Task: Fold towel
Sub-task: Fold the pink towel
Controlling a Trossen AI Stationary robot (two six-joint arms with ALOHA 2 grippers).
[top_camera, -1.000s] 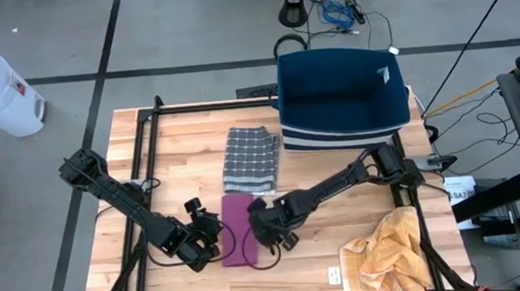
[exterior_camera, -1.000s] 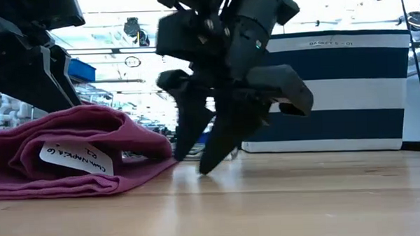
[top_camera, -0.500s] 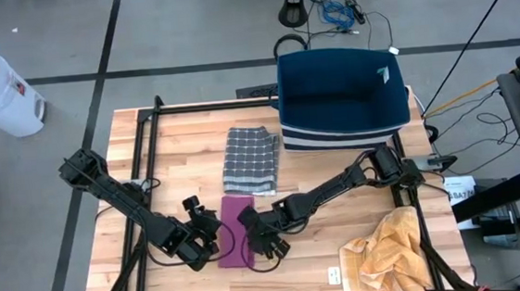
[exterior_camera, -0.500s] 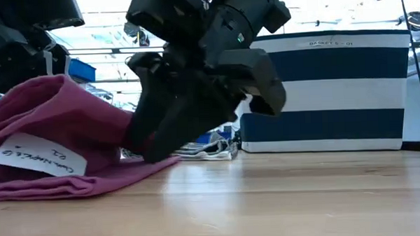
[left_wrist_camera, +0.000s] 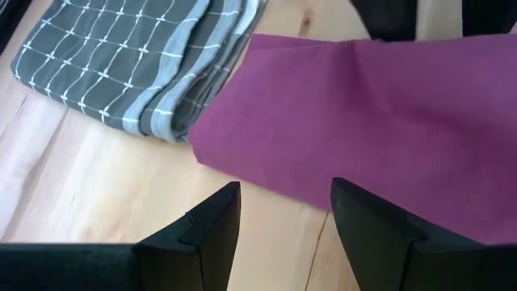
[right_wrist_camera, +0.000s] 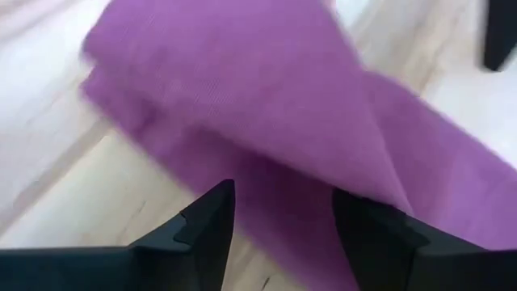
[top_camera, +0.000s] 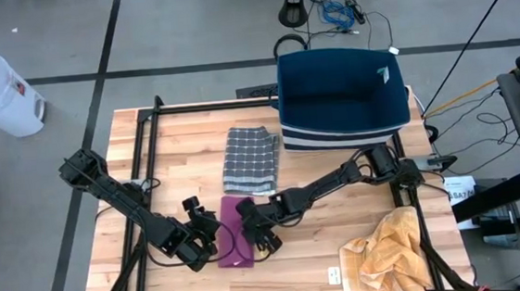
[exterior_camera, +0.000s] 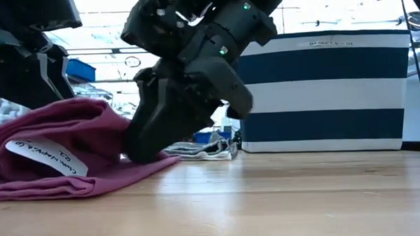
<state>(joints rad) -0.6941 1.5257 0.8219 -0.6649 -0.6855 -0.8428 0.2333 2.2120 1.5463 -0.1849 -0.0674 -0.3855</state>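
Soft magenta towel (top_camera: 233,241) — folded, woven.

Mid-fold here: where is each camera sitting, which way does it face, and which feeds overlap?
High view: overhead, straight down on the table; both arms, left gripper, right gripper.
Low view: tabletop height, level toward the striped basket; the right arm fills the middle.
Left wrist view: past its own open fingers at the purple towel and grey checked towel.
Right wrist view: past its own open fingers, close on the purple towel.
All four views share the purple towel.
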